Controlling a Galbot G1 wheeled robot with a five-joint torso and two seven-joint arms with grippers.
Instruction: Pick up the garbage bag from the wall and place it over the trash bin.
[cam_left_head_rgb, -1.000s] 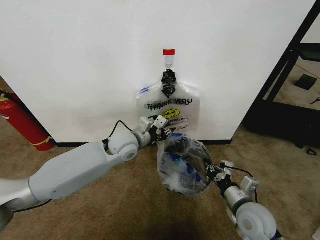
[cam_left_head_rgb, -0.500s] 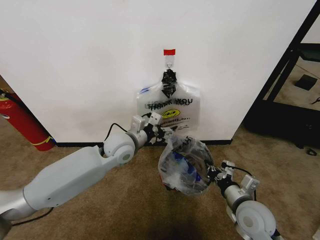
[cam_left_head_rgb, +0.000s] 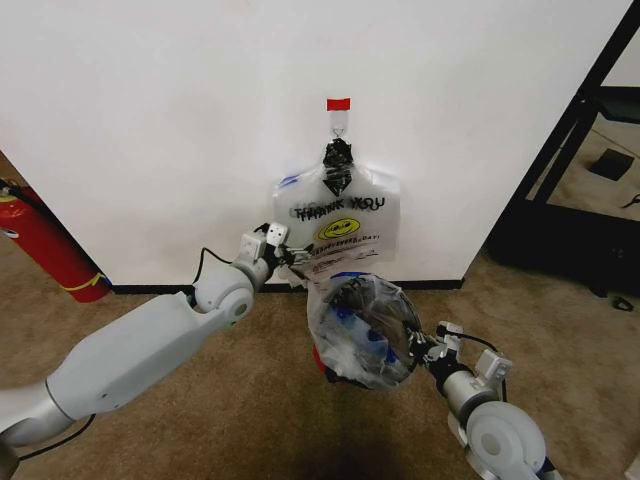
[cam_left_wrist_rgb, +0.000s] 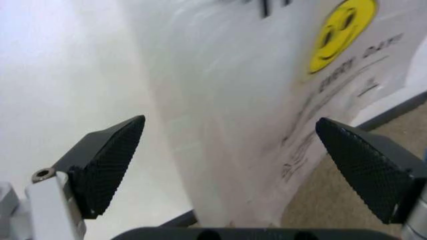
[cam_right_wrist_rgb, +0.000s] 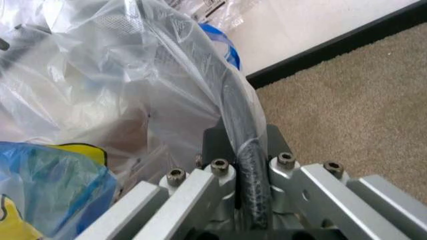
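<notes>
Against white wall (cam_left_head_rgb: 150, 120): left claw (cam_left_wrist_rgb: 233, 165) spread wide; right claw (cam_right_wrist_rgb: 243, 165) clamped on garbage bag (cam_left_head_rgb: 362, 330).

"THANK YOU" in black on hanging bag bundle (cam_left_head_rgb: 338, 215), above yellow smiley.

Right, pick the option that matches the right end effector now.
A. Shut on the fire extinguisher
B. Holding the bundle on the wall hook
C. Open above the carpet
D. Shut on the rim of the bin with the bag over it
D: in the right wrist view the right end effector is clamped on the black rim of the trash bin, with the garbage bag draped over it.
</notes>
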